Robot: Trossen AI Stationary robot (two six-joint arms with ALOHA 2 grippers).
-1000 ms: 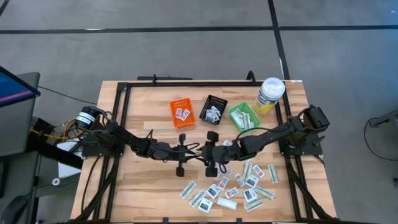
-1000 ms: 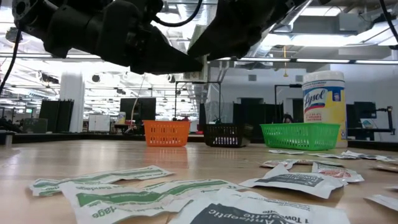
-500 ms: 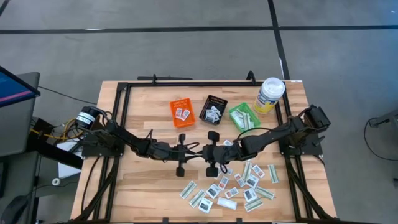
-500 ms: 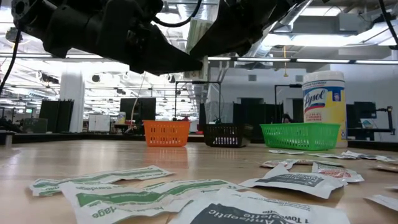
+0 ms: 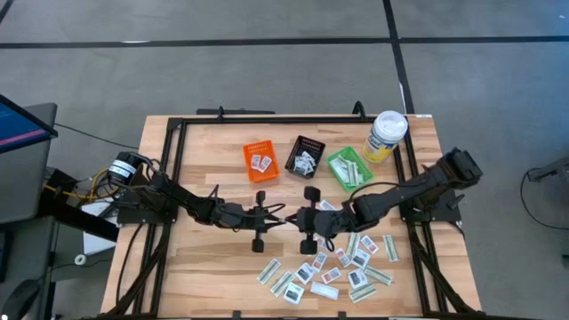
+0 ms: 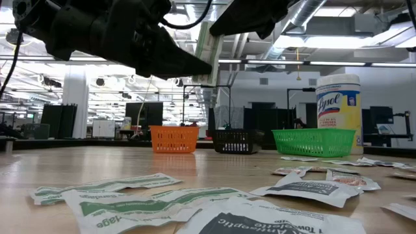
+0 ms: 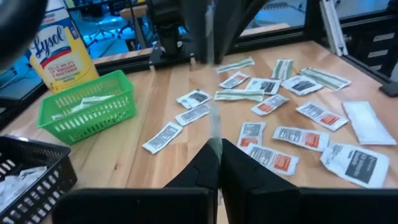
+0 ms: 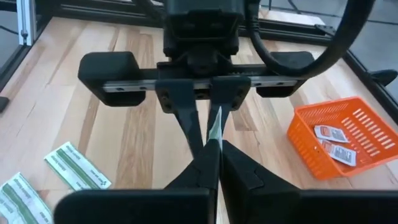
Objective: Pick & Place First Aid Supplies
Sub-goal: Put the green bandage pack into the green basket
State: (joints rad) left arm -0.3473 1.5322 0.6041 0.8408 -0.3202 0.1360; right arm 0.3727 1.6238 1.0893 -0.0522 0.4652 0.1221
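A wooden worktop (image 5: pixel 204 169) carries two dark arms meeting nose to nose at its middle. Behind them stand orange (image 5: pixel 260 161), black (image 5: pixel 306 157) and green bins (image 5: pixel 348 166). Packets (image 5: pixel 342 262) lie scattered in front of the right arm. The left gripper (image 5: pixel 277 217) and right gripper (image 5: pixel 291 218) both have their jaws closed on one thin pale strip (image 8: pixel 214 129) held between them. This looks like a handover; next, one gripper must let go so the other can carry the strip to a bin.

Robotics lab: framed workbench (image 5: pixel 213 258), monitors (image 6: pixel 144 116).
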